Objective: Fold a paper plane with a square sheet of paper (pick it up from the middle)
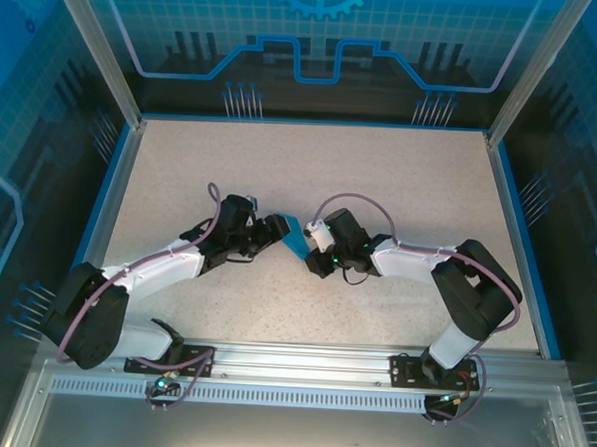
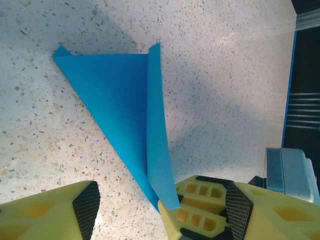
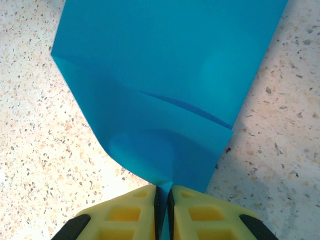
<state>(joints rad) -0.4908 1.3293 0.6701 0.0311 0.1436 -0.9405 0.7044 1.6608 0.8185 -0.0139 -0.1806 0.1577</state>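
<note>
My right tool (image 3: 164, 197) is clamped on the tip of the folded paper (image 2: 117, 95) at mid-bench (image 2: 225, 75), my left tool (image 2: 162, 200) spread apart beside it — I'd flatten the raised flap along its crease, slowly.

From overhead the teal-blue folded sheet of thin paper (image 1: 296, 235) is a sliver near the middle of the tabletop (image 1: 282, 163), its creases too small to tell. The right wrist view cuts it off at the top edge, and its lower tip vanishes between the yellow fingers (image 3: 125, 217) of the right gripper (image 3: 163, 200). In the left wrist view its point hides behind a yellow finger (image 2: 200, 212), and the left gripper (image 2: 162, 202) runs off the bottom edge.
</note>
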